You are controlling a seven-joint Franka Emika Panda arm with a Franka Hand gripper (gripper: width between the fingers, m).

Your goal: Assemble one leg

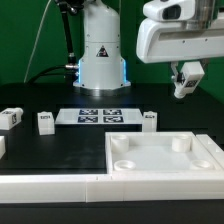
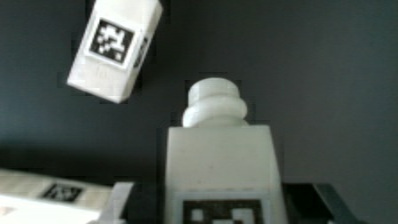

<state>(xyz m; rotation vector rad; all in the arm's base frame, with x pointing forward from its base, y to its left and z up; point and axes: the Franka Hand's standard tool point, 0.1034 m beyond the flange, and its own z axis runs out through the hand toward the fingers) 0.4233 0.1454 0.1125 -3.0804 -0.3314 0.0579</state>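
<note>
My gripper [image 1: 185,88] hangs high at the exterior view's right, above the table, shut on a white leg [image 1: 184,80]. In the wrist view the held leg [image 2: 222,150] fills the middle. Its rounded peg tip [image 2: 214,100] points away from the gripper, and a black-and-white tag [image 2: 222,212] faces the camera. My gripper [image 2: 222,196] has a dark finger on each side of the leg, with the fingertips [image 2: 313,200] pressed on it. The large white tray-like piece [image 1: 200,150] lies below at the front right.
Three loose legs lie on the black table [image 1: 12,118], [image 1: 45,122], [image 1: 150,120]. The marker board [image 1: 100,116] lies before the robot base [image 1: 100,60]. A low white wall [image 1: 50,185] runs along the front. The wrist view shows a loose leg [image 2: 119,50] below and another tagged white piece [image 2: 45,195].
</note>
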